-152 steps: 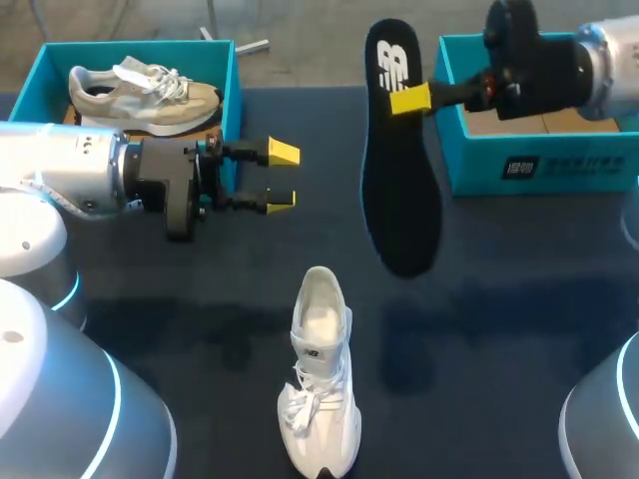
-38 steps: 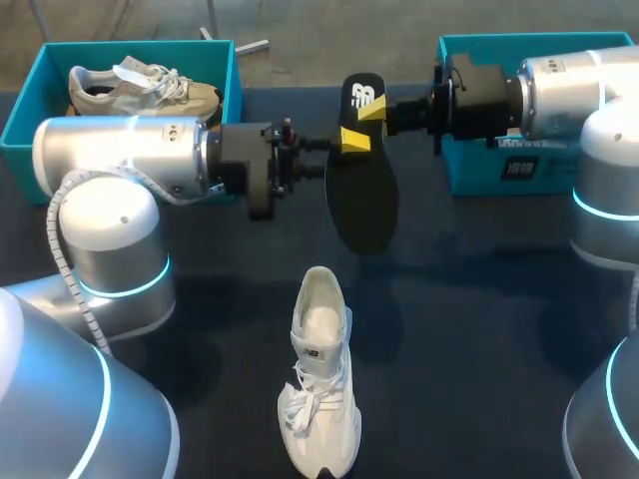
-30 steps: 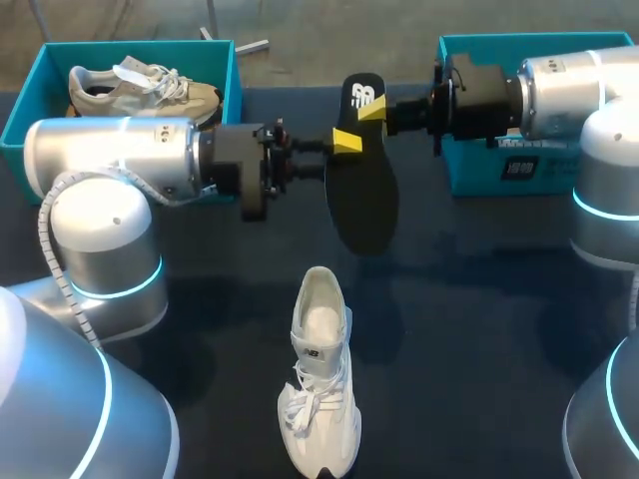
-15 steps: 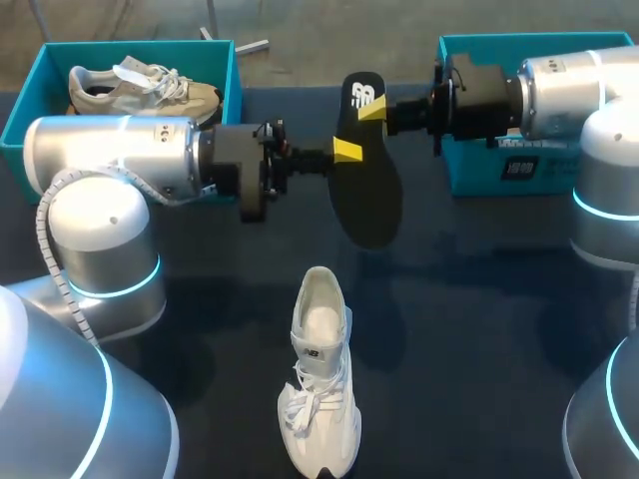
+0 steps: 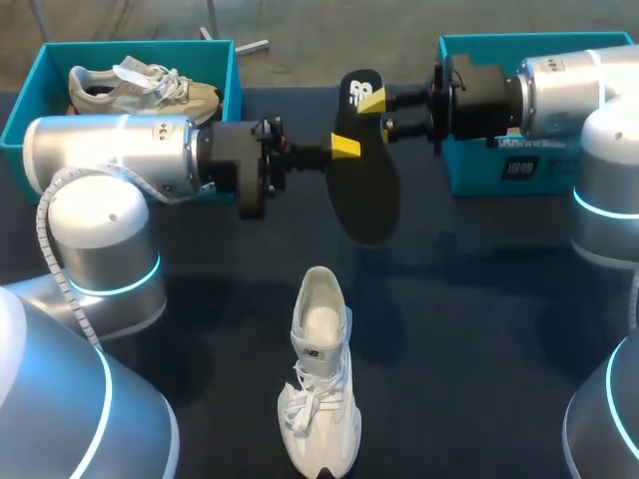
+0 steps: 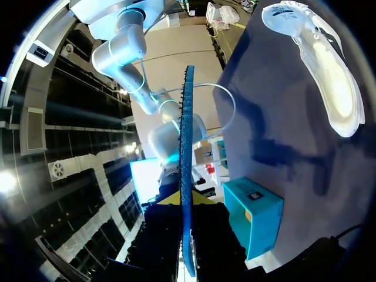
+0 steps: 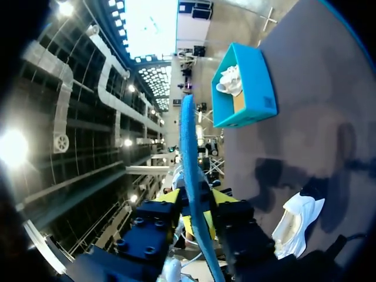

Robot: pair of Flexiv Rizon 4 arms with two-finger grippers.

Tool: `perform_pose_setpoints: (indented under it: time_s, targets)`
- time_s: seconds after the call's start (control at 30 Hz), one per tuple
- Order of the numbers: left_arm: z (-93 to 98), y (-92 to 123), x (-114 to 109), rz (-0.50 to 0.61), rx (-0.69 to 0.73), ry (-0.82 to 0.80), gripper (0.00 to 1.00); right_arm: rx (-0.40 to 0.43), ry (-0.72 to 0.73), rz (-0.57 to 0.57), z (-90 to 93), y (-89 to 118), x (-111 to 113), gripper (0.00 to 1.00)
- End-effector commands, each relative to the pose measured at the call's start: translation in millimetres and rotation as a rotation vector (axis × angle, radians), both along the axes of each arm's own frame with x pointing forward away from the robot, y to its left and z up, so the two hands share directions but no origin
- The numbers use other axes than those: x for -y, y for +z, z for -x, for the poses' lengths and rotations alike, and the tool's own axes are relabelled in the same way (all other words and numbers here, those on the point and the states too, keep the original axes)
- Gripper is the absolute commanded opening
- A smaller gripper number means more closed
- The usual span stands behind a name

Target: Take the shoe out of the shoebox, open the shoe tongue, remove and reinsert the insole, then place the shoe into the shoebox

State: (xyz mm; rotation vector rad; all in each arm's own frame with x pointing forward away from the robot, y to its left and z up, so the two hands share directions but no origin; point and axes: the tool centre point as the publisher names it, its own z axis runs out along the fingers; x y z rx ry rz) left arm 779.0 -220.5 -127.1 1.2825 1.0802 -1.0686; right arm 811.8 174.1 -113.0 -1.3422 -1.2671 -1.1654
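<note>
A black insole (image 5: 364, 170) hangs in the air over the middle of the table, its blue underside edge-on in the left wrist view (image 6: 187, 147). My left gripper (image 5: 344, 148) is shut on its side edge, which runs between the yellow tips (image 6: 187, 202). At the heel end, my right gripper (image 5: 387, 112) stands open, its fingers a little off each face of the insole (image 7: 197, 176). The white shoe (image 5: 319, 369) lies on the dark table below, toe toward the front edge. The teal shoebox (image 5: 539, 160) sits at the back right under my right arm.
A second teal box (image 5: 30, 100) at the back left holds a beige shoe (image 5: 140, 95); the right wrist view shows this box (image 7: 244, 88) beyond the insole. My left arm's silver body (image 5: 110, 165) spans the left side of the table.
My left gripper closed on the insole's side edge. After that my right gripper's fingers spread apart off the heel end. The insole shifted slightly toward the left.
</note>
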Motion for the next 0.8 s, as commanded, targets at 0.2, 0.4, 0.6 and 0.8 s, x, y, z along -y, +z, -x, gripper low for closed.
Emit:
perform_pose_setpoints:
  time_s: [0.2, 0.4, 0.6, 0.8]
  targets:
    - [-1.2, -4.8, -30.1, -0.023, -0.032, 0.043, 0.0, 0.018, -0.032, -0.023, 9.1, -17.2, 10.6, 1.0]
    - [-5.4, -13.3, -57.7, -0.041, -0.08, 0.074, 0.0, 0.019, -0.043, -0.032, 18.0, -20.7, 18.3, 1.0]
    - [-4.6, -20.1, -75.8, -0.044, -0.124, 0.069, 0.0, 0.029, -0.04, -0.019, 23.2, -20.3, 25.0, 1.0]
    - [1.0, -25.1, -83.8, 0.004, -0.344, 0.037, 0.0, 0.029, -0.04, -0.019, 23.2, -20.3, 25.0, 1.0]
